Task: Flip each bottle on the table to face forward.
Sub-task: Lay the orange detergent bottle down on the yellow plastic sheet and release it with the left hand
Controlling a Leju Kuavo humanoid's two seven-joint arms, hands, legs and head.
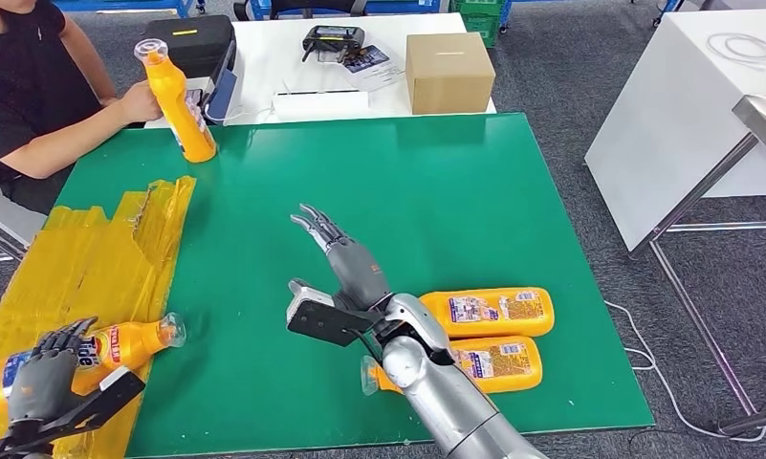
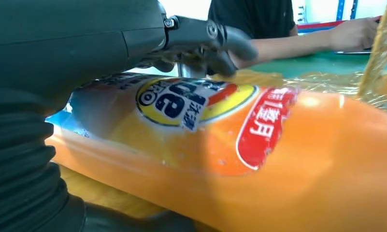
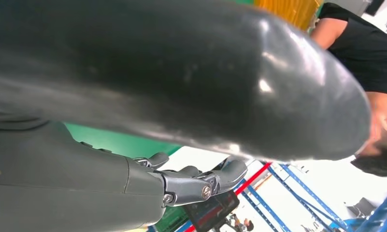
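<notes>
My left hand (image 1: 42, 368) is open at an orange bottle (image 1: 120, 344) lying on the yellow sheet (image 1: 82, 258) at the table's near left; up close the bottle (image 2: 278, 159) shows its front logo label under my left hand (image 2: 85, 58). My right hand (image 1: 345, 258) hovers open above the middle of the green table (image 1: 455, 191), fingers stretched out, and my right hand (image 3: 133, 188) holds nothing in the right wrist view. Two orange bottles lie side by side at the near right: one (image 1: 489, 312) farther, one (image 1: 493, 363) nearer, partly behind my right arm. A fourth bottle (image 1: 181, 100) stands upright in front of a person's hand at the far left.
A person in a black top (image 1: 20, 86) sits at the far left corner. Behind the green table, a white table carries a cardboard box (image 1: 448, 72), a black case (image 1: 192, 40) and a controller (image 1: 333, 40). A white table (image 1: 685, 105) stands to the right.
</notes>
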